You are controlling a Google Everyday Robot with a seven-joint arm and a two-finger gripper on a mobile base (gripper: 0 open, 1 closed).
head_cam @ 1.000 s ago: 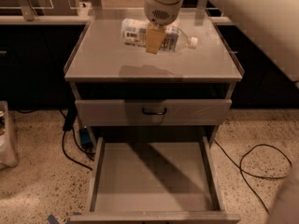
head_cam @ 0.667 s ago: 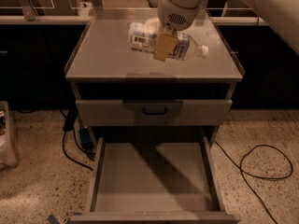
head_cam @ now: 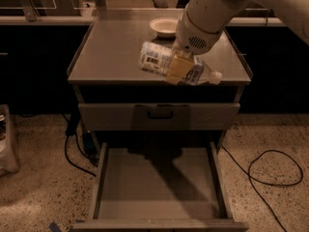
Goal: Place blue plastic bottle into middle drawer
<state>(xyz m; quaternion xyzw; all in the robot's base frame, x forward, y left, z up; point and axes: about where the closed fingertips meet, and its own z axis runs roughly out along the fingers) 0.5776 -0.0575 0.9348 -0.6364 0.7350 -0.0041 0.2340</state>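
Note:
The blue plastic bottle (head_cam: 153, 58) lies sideways in my gripper (head_cam: 179, 70), with its white cap (head_cam: 215, 76) pointing right. The gripper is shut on the bottle's middle, and one yellowish finger (head_cam: 176, 68) shows across it. It holds the bottle in the air over the front edge of the cabinet top (head_cam: 106, 57). The middle drawer (head_cam: 157, 185) is pulled out and open below, and its flat grey floor is bare. It lies lower and nearer the camera than the bottle.
A cream round bowl (head_cam: 164, 26) sits at the back of the cabinet top. A shut drawer front with a black handle (head_cam: 160, 114) is above the open drawer. Cables lie on the floor at right (head_cam: 273, 168) and left (head_cam: 72, 151). A pale object (head_cam: 7, 141) stands at far left.
My gripper has carried the bottle from the back of the cabinet top toward its front edge, nearer the camera. The bowl behind it has come into view.

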